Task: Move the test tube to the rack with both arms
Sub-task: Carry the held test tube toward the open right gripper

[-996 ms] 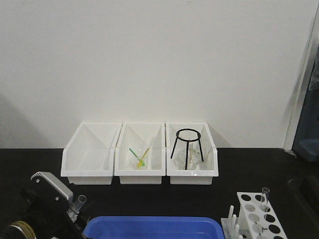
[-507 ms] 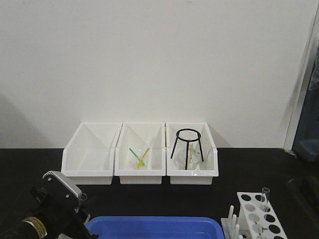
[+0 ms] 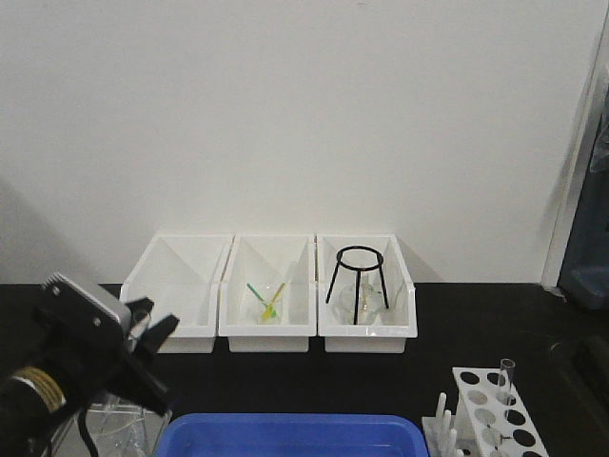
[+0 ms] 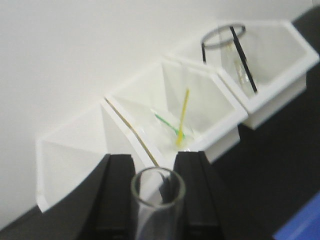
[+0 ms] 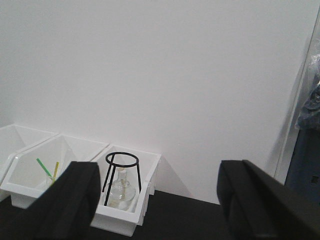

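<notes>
The test tube (image 4: pixel 158 200) is clear glass with an open rim. In the left wrist view it stands between two black fingers (image 4: pixel 117 195), and my left gripper (image 4: pixel 156 165) is shut on it. From the front, the left gripper (image 3: pixel 155 316) is raised at the left, in front of the leftmost bin; the tube is hard to make out there. The white rack (image 3: pixel 495 419) sits at the bottom right on the black table. My right gripper (image 5: pixel 157 200) is open with nothing between its widely spread fingers. It faces the bins and does not show in the front view.
Three white open-fronted bins (image 3: pixel 269 335) line the back wall. The middle one holds coloured sticks (image 3: pixel 266 303), the right one a black tripod (image 3: pixel 358 284) over a flask. A blue tray (image 3: pixel 290 434) lies at the front. A slim clear tube (image 3: pixel 504 381) stands in the rack.
My left arm has risen from beside the blue tray and swung up toward the left bin, carrying the tube with it. The rack and bins have not moved.
</notes>
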